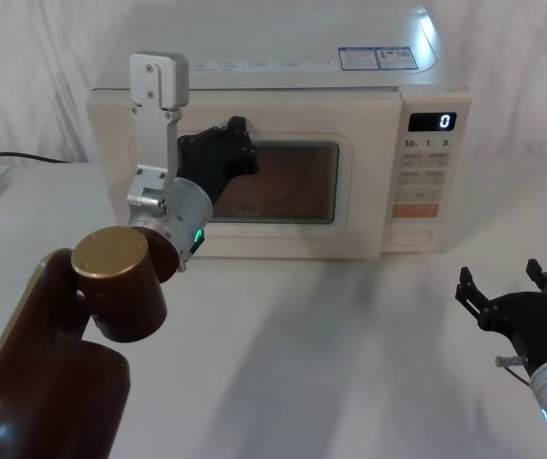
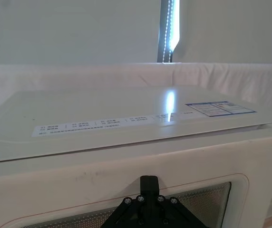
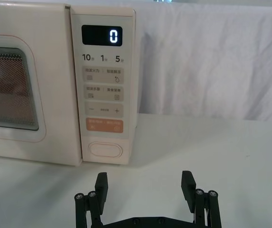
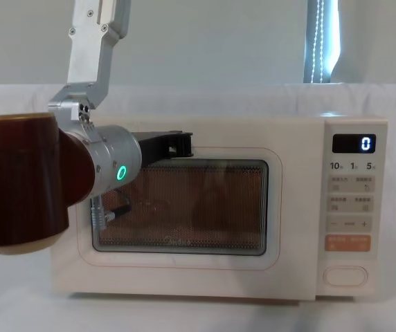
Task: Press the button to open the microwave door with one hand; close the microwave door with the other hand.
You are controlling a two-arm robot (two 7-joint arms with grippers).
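From the head I saw my left gripper point(image 1: 238, 143) against the nearly shut microwave door point(image 1: 288, 182), its grip I couldn't tell. Right wrist: right gripper point(image 3: 145, 183) spread open, short of the button point(image 3: 105, 150)

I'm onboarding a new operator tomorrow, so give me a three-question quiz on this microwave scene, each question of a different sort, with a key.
1. True or false: the microwave door stands wide open.
2. Which gripper is up against the door?
A. the left gripper
B. the right gripper
C. both
3. Fill in: the display on the control panel reads ___.

Key
1. False: the door is only slightly ajar.
2. A. The left gripper is at the door's upper window edge; the right gripper hovers open over the table, facing the button without touching it.
3. 0
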